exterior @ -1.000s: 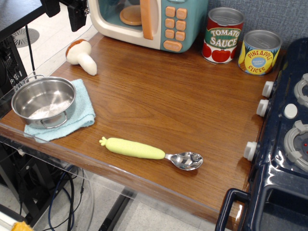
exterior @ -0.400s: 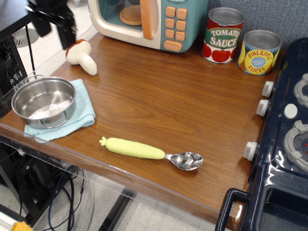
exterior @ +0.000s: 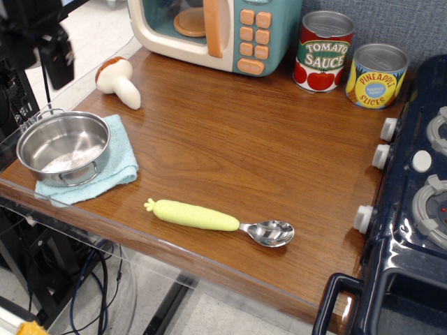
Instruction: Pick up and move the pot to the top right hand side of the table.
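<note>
The small shiny steel pot (exterior: 63, 145) stands upright and empty on a light blue cloth (exterior: 120, 162) at the front left corner of the brown wooden table (exterior: 244, 139). Its two wire loop handles show at the near and far sides. My black gripper (exterior: 39, 54) hangs in the air at the far left, above and behind the pot and clear of it. Its fingers (exterior: 60, 60) stand apart and hold nothing. The gripper is dark and partly cut off by the frame edge.
A toy mushroom (exterior: 119, 78) lies behind the pot. A toy microwave (exterior: 216, 31) stands at the back. Tomato sauce (exterior: 323, 52) and pineapple (exterior: 376, 75) cans stand at the back right. A yellow-handled spoon (exterior: 216, 220) lies near the front edge. A dark blue toy stove (exterior: 412, 202) borders the right.
My gripper has moved left and down from the top of the frame towards the space above the pot. The pot and everything else on the table have stayed still.
</note>
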